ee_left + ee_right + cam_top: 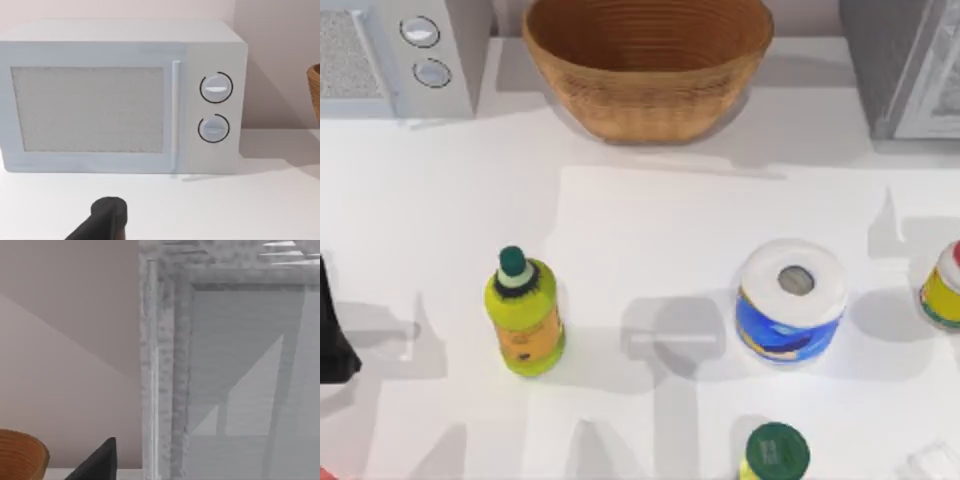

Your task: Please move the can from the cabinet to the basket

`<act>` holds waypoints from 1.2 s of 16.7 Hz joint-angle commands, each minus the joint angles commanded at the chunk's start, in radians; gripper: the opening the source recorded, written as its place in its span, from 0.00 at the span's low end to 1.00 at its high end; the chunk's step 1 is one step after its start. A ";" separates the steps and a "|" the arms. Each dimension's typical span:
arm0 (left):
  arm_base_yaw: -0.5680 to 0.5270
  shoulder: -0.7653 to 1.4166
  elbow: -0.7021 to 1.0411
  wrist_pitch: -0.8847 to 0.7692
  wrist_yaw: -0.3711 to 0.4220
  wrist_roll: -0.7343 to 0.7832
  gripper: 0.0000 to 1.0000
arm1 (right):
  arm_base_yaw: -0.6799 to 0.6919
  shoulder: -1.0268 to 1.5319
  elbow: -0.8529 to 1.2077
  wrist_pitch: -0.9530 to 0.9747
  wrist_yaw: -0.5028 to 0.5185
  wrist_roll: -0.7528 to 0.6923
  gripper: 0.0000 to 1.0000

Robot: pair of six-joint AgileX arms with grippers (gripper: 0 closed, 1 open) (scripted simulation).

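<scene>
Basket (648, 70) sits at the table's (650, 220) far edge, open white room before it. Cabinet (900, 65) at far right. Left gripper (102, 220), right gripper (97, 462): can't tell their spread.

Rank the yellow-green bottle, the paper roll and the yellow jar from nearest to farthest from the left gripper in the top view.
From the left gripper at the table's left edge:
1. Yellow-green bottle, left of centre.
2. Paper roll, right of centre.
3. Yellow jar, at the right edge.

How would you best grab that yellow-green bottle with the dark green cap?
Probably around the bottle at its wide round body, below the narrow cap, coming in level from the table's left side. It stands upright, and its neighbours all stand to its right.
</scene>
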 joint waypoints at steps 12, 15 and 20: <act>0.000 0.000 0.000 0.000 0.000 0.000 1.00 | 0.089 0.643 0.859 -0.204 0.095 0.011 1.00; 0.000 0.000 0.000 0.000 0.000 0.000 1.00 | 0.093 0.671 0.893 -0.213 0.099 0.011 1.00; 0.000 0.000 0.000 0.000 0.000 0.000 1.00 | 0.090 0.671 0.892 -0.210 0.099 0.011 1.00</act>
